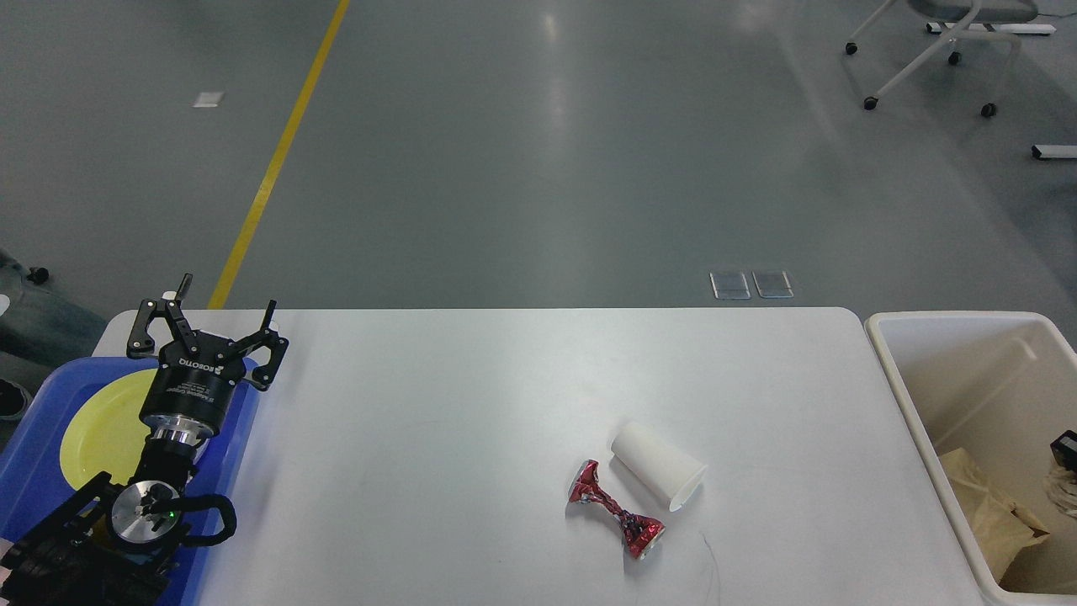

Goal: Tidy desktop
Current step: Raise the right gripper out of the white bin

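The white desktop (471, 404) fills the lower half of the view. A white paper cup (658, 475) lies on its side right of centre. A twisted red wrapper (614, 511) lies just in front of the cup, touching or nearly touching it. My left gripper (227, 296) is open and empty, raised over the far right edge of a blue tray (34, 471) at the desktop's left end. A small dark part (1067, 450) shows at the right edge over the bin. It may be my right gripper, but its fingers cannot be made out.
The blue tray holds a yellow plate (101, 429). A cream-white bin (904, 396) stands off the desktop's right end with brown crumpled paper (984, 505) inside. Beyond the far edge are grey floor, a yellow line (278, 160) and a chair base (925, 59).
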Action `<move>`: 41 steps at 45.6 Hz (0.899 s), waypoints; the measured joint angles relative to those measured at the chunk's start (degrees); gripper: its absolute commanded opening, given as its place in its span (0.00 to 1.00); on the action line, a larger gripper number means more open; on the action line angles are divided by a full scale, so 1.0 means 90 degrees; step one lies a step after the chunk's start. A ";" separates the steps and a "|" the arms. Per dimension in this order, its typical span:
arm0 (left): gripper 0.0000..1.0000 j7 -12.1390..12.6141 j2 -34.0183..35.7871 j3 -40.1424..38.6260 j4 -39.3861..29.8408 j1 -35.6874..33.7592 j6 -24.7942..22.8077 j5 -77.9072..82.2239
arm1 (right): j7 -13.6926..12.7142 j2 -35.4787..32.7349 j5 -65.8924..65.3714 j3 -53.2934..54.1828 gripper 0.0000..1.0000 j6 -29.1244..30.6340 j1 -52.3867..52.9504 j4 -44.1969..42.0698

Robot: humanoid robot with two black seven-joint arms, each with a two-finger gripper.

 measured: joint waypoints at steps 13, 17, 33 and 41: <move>0.96 0.0000 0.0000 0.0000 0.0000 0.0000 0.0000 -0.0003 | 0.0008 0.1147 0.0050 0.0515 0.00 -0.1999 -0.1045 -0.0692; 0.96 0.0000 0.0000 0.0000 0.0000 0.0000 0.0000 -0.0004 | 0.0010 0.1321 0.0048 0.0524 0.00 -0.2072 -0.1099 -0.0797; 0.96 0.0000 0.0000 0.0000 -0.0003 0.0000 0.0001 -0.0003 | 0.0002 0.1667 0.0027 0.0460 1.00 -0.2383 -0.1216 -0.0909; 0.96 0.0000 0.0000 0.0000 -0.0003 0.0000 0.0001 -0.0003 | -0.0001 0.1688 0.0034 0.0465 1.00 -0.3232 -0.1209 -0.1006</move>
